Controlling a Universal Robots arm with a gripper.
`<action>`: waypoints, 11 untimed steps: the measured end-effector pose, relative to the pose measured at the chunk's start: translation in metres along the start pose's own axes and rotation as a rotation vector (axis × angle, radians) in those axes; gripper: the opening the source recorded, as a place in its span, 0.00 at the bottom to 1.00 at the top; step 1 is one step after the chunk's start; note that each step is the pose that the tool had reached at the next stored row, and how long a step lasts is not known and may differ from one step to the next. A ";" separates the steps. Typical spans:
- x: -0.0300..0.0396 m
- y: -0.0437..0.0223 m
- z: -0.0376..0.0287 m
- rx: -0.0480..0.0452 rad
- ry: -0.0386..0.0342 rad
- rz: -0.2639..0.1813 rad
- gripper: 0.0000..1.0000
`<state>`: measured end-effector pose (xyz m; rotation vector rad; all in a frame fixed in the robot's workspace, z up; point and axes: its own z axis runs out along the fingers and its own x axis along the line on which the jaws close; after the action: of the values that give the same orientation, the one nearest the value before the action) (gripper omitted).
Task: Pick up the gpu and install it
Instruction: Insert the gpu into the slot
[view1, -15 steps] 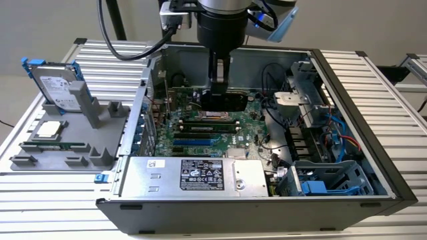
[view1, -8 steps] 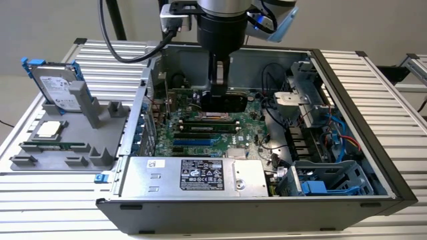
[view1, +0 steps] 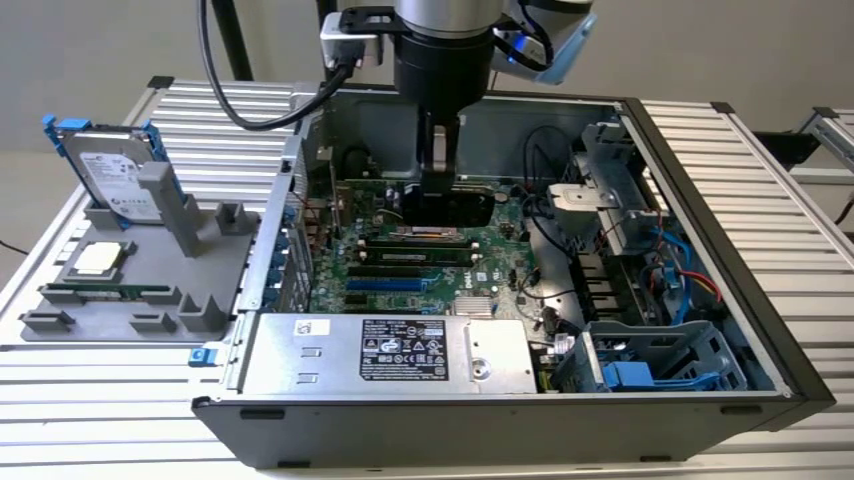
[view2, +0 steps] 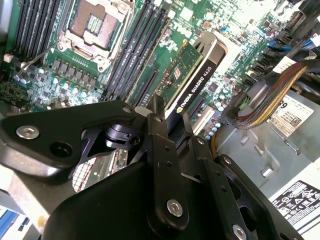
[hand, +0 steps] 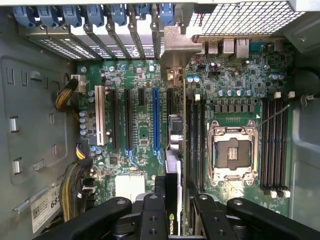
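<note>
The black two-fingered tool (view2: 170, 125) is clenched on the gpu (view2: 192, 75), a thin green circuit card with a black cooler block on one face, gripping it by its upper edge. In the second wrist view the card hangs edge-on from the fingers (view2: 161, 150), its far end down over the green motherboard (view2: 165, 30). In the first wrist view the tool (hand: 176, 200) holds the card (hand: 173, 145) upright just beside the long blue expansion slot (hand: 156, 120), between that slot and the black memory slots (hand: 196, 135) next to the silver processor socket (hand: 231, 152); whether the card's lower edge touches the board cannot be told.

In the exterior view the arm reaches straight down into the open black computer case (view1: 747, 330), with the tool (view1: 438, 200) and the card's black block (view1: 447, 208) near the middle of the motherboard (view1: 400, 265). A silver power supply box (view1: 387, 352) lies along the near side of the case, and a blue drive cage (view1: 654, 365) sits toward the exterior view's right. On the ribbed metal worktop (view1: 120, 390), at the exterior view's left of the case, a grey holder (view1: 147, 290) carries a silver hard drive with blue rails (view1: 114, 175) standing upright, a square silver processor chip (view1: 99, 258) and a narrow green memory stick (view1: 114, 292)
</note>
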<state>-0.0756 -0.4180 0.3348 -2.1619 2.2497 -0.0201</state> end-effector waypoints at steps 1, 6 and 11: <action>0.0000 0.0000 0.0000 -0.0001 0.0001 0.000 0.00; 0.0000 0.0000 0.0002 0.0002 -0.0001 0.000 0.00; 0.0000 0.0000 0.0006 0.0002 0.0000 0.000 0.00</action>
<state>-0.0756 -0.4180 0.3342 -2.1618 2.2497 -0.0204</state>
